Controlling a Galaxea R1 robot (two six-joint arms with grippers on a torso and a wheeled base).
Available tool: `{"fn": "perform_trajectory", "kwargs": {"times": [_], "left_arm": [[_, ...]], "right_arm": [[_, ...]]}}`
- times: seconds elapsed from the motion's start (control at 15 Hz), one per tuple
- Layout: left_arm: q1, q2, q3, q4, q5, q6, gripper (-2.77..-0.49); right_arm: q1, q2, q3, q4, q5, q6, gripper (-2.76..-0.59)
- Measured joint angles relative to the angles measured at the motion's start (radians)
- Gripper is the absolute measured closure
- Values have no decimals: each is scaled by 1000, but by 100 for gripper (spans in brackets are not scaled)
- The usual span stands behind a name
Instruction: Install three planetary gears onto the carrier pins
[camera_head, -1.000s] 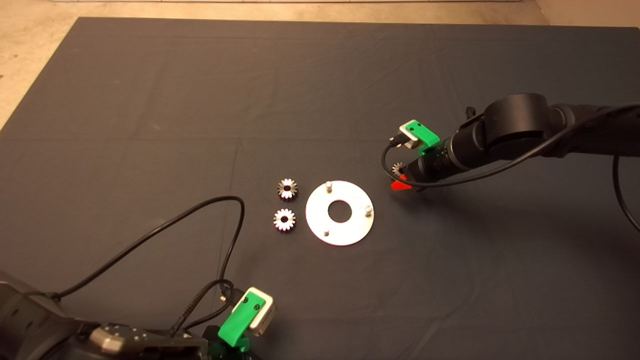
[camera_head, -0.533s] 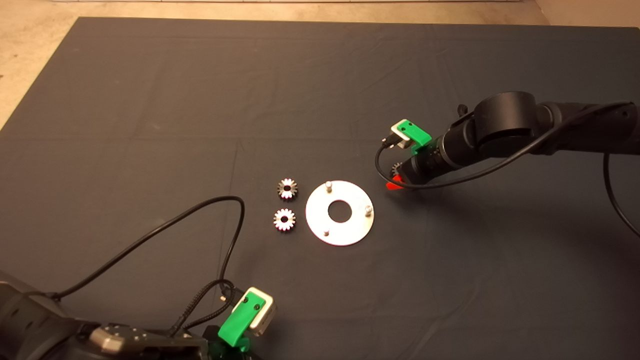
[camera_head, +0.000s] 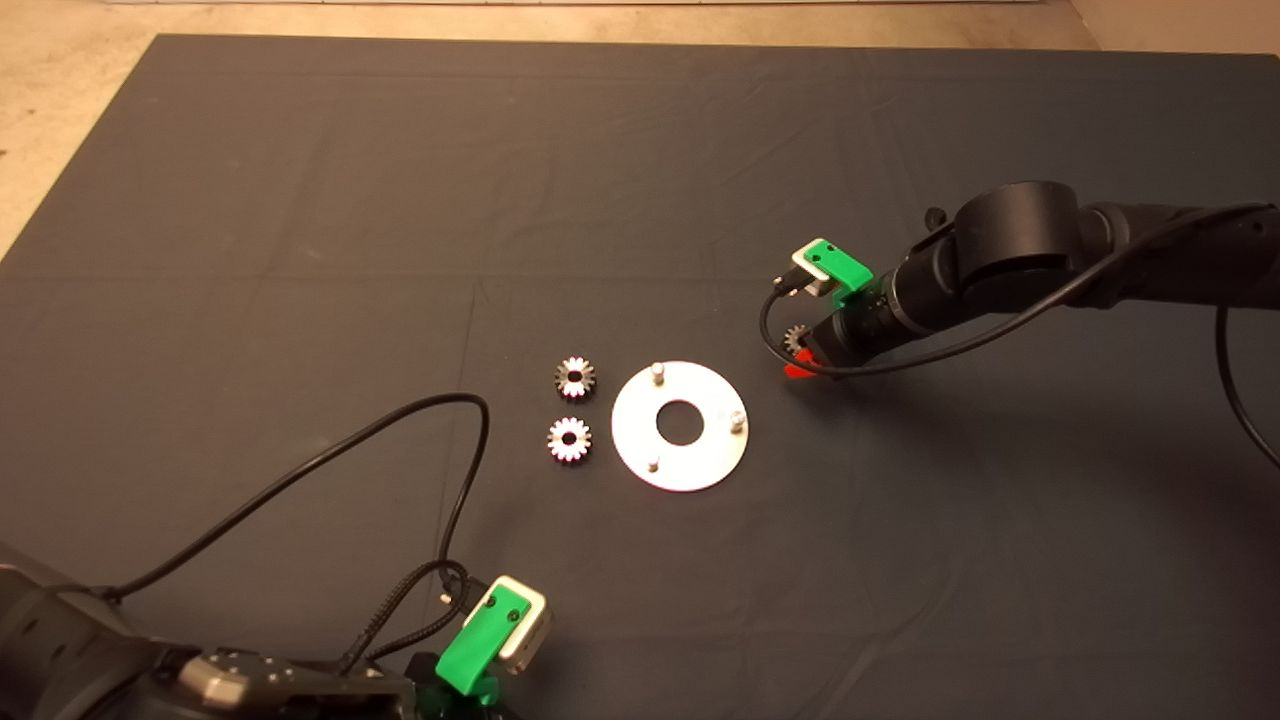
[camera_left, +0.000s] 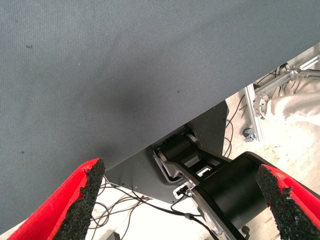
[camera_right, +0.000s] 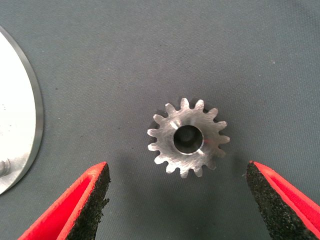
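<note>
Dark creased mat (camera_head: 400, 200), beige floor (camera_head: 60, 60) beyond, disc (camera_head: 680, 462) mid-mat.

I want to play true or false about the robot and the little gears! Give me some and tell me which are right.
1. All three carrier pins are bare. True.
2. The right pincer is squeezing a gear. False: it is open, with a gear lying flat on the mat between its fingers.
3. Two gears lie beside the disc. True.
4. The left pincer is over the disc. False: it waits at the mat's near edge.
</note>
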Motion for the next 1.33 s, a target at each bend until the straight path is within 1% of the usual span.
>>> {"fn": "perform_trajectory", "kwargs": {"times": [0.33,0.4,0.53,0.6,0.67,0.8,1.2,1.33], "left_arm": [[0,-5,0,0,0,0,-218],[0,-8,0,0,0,0,-218],[0,-11,0,0,0,0,-218],[0,-12,0,0,0,0,-218],[0,-14,0,0,0,0,-218],[3,-17,0,0,0,0,-218],[5,-17,0,1,0,0,-218],[5,-17,0,1,0,0,-218]], "right_arm": [[0,0,0,-1,1,0,-202],[0,0,0,-3,1,0,-202],[-3,0,0,-19,1,0,-202],[-10,-1,0,-23,2,0,-202],[-21,-3,0,-24,6,0,-202],[-36,-15,-1,-26,5,0,-202],[-37,-19,-13,-30,7,0,-202],[-38,-17,-28,-35,9,0,-202]]}}
